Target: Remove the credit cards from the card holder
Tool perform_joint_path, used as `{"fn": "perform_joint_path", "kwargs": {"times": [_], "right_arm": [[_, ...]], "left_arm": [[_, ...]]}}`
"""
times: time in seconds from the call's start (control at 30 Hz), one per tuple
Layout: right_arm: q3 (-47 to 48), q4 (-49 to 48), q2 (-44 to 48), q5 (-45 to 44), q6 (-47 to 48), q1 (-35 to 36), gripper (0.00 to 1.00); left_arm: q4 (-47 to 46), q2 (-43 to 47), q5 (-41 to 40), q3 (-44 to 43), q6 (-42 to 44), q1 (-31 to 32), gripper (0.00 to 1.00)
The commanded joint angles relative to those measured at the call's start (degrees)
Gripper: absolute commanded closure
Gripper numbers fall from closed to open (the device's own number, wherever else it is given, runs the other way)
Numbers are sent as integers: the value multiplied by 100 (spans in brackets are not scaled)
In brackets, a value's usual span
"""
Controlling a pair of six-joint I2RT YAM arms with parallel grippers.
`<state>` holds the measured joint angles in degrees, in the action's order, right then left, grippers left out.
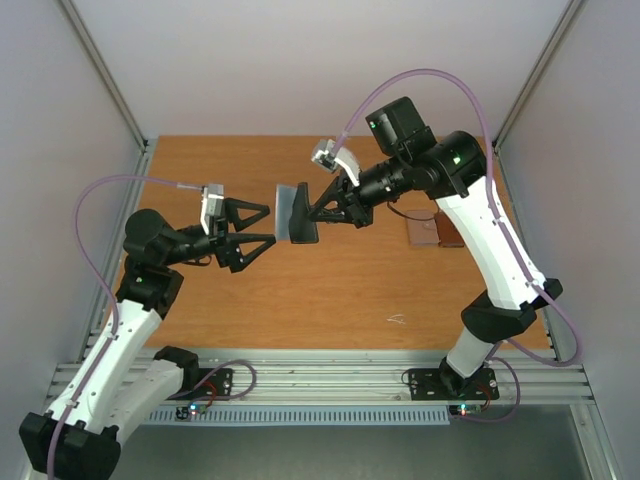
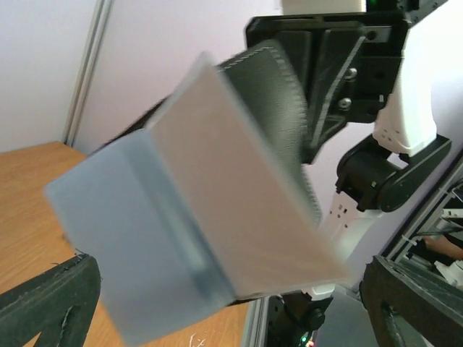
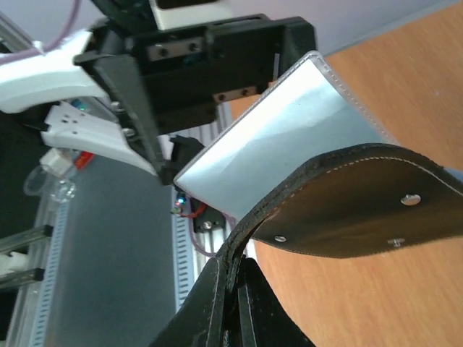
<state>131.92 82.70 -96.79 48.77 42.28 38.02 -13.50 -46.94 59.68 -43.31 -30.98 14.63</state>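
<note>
Open card holder [image 1: 297,213] aloft, long axis running near-to-far, right claw [image 1: 318,212] clamped on it, left claw [image 1: 268,224] spread apart

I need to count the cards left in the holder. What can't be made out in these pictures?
- Credit cards: none can be told apart; the card holder is too small in the top view and blurred in the left wrist view.
- Rest of the holder's inside: right wrist view, covered by its own black flap.
- Brown piece: top view, partly covered by the right arm.
</note>
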Motion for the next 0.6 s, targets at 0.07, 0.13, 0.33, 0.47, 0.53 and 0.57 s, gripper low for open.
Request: {"fn": "perform_joint_path", "kwargs": {"times": [0.07,0.13,0.33,0.47,0.53,0.57], "right_arm": [[393,190,-244,-956,174,206,99],[453,184,-283,-916,175,246,99],[517,198,-357,-903,222,358,99],[511,203,-390,-907,236,424,99],[512,184,-409,-875,216,428,99],[500,169,-413,-864,199,429,99]], "left_arm": [[98,-17,252,-128,288,65,1],[167,-34,237,-118,307,81,1],[506,-119,-184,-85,385,139,8],[520,-140,-366,-64,376,205,52],[504,-149,-454,-55,357,227,77],[498,-149,-517,-47,350,232,89]]}}
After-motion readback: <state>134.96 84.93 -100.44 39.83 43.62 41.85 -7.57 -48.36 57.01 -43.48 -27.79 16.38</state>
